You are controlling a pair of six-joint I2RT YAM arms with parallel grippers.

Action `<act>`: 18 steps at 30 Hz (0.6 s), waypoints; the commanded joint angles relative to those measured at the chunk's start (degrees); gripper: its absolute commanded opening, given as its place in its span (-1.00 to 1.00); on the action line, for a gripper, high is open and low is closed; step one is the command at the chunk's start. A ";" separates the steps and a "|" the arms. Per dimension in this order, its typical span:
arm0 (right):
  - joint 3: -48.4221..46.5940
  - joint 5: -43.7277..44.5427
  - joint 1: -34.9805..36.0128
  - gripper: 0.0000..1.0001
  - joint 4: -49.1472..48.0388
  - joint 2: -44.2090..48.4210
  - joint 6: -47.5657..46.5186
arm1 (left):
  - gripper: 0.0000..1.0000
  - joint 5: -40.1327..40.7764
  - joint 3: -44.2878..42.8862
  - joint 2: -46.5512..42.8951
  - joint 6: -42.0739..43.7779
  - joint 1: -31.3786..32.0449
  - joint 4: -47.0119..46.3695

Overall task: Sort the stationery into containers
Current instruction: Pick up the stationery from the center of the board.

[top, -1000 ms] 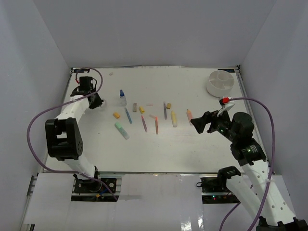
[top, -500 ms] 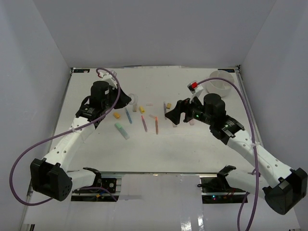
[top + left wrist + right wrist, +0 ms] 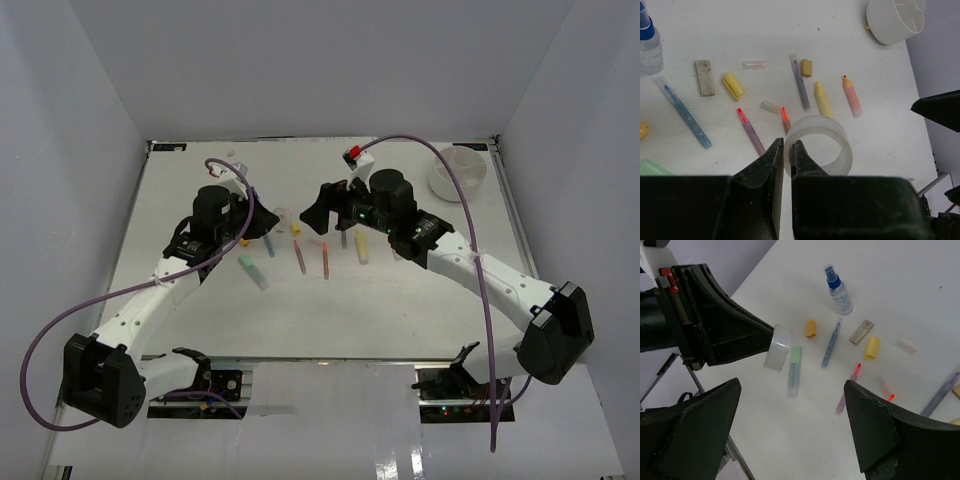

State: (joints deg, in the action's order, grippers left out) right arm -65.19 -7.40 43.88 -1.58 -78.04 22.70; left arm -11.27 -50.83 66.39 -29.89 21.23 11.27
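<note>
White counter [image 3: 300, 320], round divided tub [image 3: 459, 172] at 2 o'clock corner. Right gripper [image 3: 322, 207] spread wide, holding nothing, above pens. Left gripper [image 3: 786, 152] pinching clear tape ring [image 3: 818, 146] wall, lifted off counter. Pens, highlighters, erasers, bottle [image 3: 649, 44] scattered mid-counter.

White arms [image 3: 150, 290], black joints, purple cables [image 3: 60, 322].

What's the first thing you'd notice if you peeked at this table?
Probably the clear tape ring, pinched in the left gripper and lifted above the table. Under it lies a bright scatter of pens and highlighters mid-table. The right gripper gapes wide open facing it, and the white tub waits in the far right corner.
</note>
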 commanded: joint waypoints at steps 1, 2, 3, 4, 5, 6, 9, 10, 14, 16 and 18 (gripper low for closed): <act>-4.94 1.25 1.47 0.79 -3.60 -2.37 2.00 | -0.78 -0.69 0.90 -3.02 0.09 0.21 -3.53; -5.47 1.25 1.73 0.79 -3.60 -3.60 2.17 | -0.78 -0.34 1.25 -3.11 0.09 0.21 -3.62; -6.00 1.33 1.91 0.78 -3.69 -4.31 2.44 | -0.78 -0.25 1.26 -3.20 0.18 0.30 -3.62; -7.13 1.42 2.35 0.75 -3.60 -4.92 2.87 | -0.78 0.10 1.35 -3.20 0.36 0.30 -3.71; -7.67 1.33 2.53 0.74 -3.51 -6.23 3.05 | -0.78 0.45 1.43 -3.20 0.53 0.30 -3.80; -8.28 1.25 2.96 0.73 -3.43 -6.94 3.23 | -0.78 0.63 1.43 -3.20 0.62 0.30 -3.80; -10.57 1.07 3.76 0.69 -2.99 -9.32 3.58 | -0.78 0.89 1.70 -3.20 1.06 0.30 -3.97; -11.10 1.42 3.93 0.69 -2.90 -9.85 3.75 | -0.78 0.81 1.78 -3.20 1.15 0.30 -4.06; -12.77 1.42 4.29 0.61 -2.81 -12.57 4.20 | -0.78 0.81 1.79 -3.20 1.41 0.21 -4.15; -13.12 1.16 4.46 0.56 -3.07 -13.28 4.55 | -0.78 0.81 1.87 -3.37 1.41 0.21 -4.24; -13.82 0.98 4.55 0.54 -2.90 -14.50 4.81 | -0.78 0.81 2.05 -3.72 1.50 0.30 -4.32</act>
State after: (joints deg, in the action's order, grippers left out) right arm -75.59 -6.61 48.10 -1.91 -91.55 26.65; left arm -10.94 -49.19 65.06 -28.99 21.23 8.49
